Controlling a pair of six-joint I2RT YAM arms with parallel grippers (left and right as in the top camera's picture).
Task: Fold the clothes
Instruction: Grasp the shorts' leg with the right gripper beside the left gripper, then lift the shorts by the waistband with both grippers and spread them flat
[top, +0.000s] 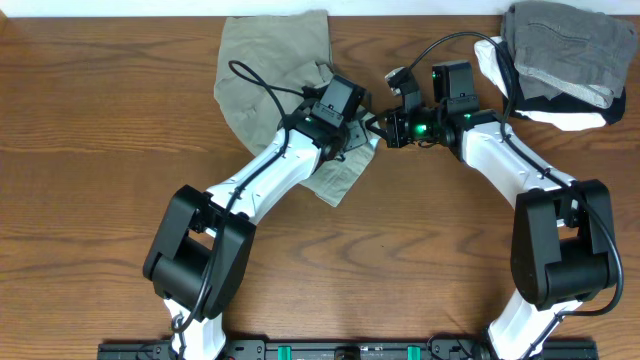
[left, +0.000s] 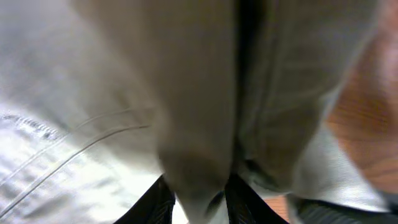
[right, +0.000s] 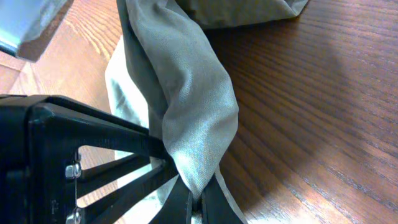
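1. With the right jaws gripping one pair of shorts (top: 270, 60) and the left closing on it, both arms meet over the middle of the worktop (top: 90, 140). Most of the pale green cloth lies spread toward the far edge, left of centre. One corner trails nearer, under the left arm (top: 265, 175).
2. This hold looks meant for a fold. Once a bunched edge is pinched at two points close together, the cloth can be carried across as one line instead of dragged by a single corner.
3. The left jaws are still part open around a thick ridge of cloth. In the left wrist view the fabric lies loosely between the two dark fingers (left: 155, 200) and rises away from them, filling nearly the whole picture.
4. The right jaws are almost closed, clamping a rolled fold of the same shorts at their tips. In the right wrist view that roll runs from the tips toward the rest of the garment and seems lifted off the wood beside it.
5. A pile of grey, white and black clothes (top: 560, 50) sits in the far right corner, apart from the shorts and beyond the right arm (top: 500, 155). Neither pair of jaws touches it.
6. Judging by the crumpled, unsquared cloth, the fold is barely begun. Once the left jaws close, the next move probably needs both arms travelling together so that neither pinch slips.
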